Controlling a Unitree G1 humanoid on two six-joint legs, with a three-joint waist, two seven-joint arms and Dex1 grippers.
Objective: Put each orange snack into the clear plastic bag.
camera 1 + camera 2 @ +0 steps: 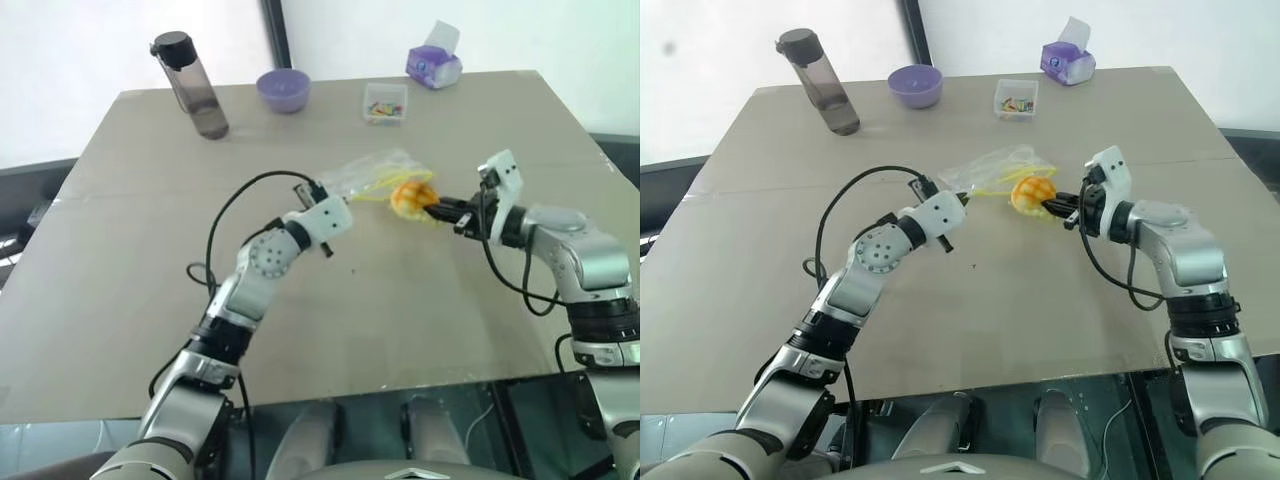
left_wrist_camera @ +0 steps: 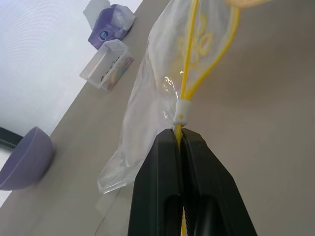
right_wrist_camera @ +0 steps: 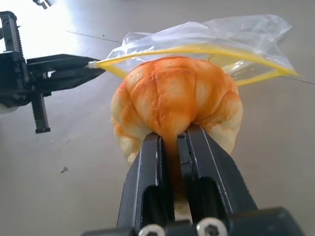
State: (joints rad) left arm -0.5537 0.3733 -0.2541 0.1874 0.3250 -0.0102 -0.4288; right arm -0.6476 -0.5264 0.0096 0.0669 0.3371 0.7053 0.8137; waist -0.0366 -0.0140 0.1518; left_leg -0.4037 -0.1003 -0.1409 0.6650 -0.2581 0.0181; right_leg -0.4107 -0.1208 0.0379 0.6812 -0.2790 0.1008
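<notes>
Right gripper (image 3: pixel 172 142), nearest, has its jaws pinched into the orange bun (image 3: pixel 174 103), held just in front of the clear bag (image 3: pixel 231 34). Bag mouth gapes right behind the bun, its yellow strip running crosswise to the approach. Left gripper (image 2: pixel 181 135) is clamped on that strip's end, beside the bun. No label is readable on anything

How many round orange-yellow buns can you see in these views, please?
1. The round orange-yellow bun is pinched in the right gripper, at the open mouth of the clear plastic zip bag.
</notes>
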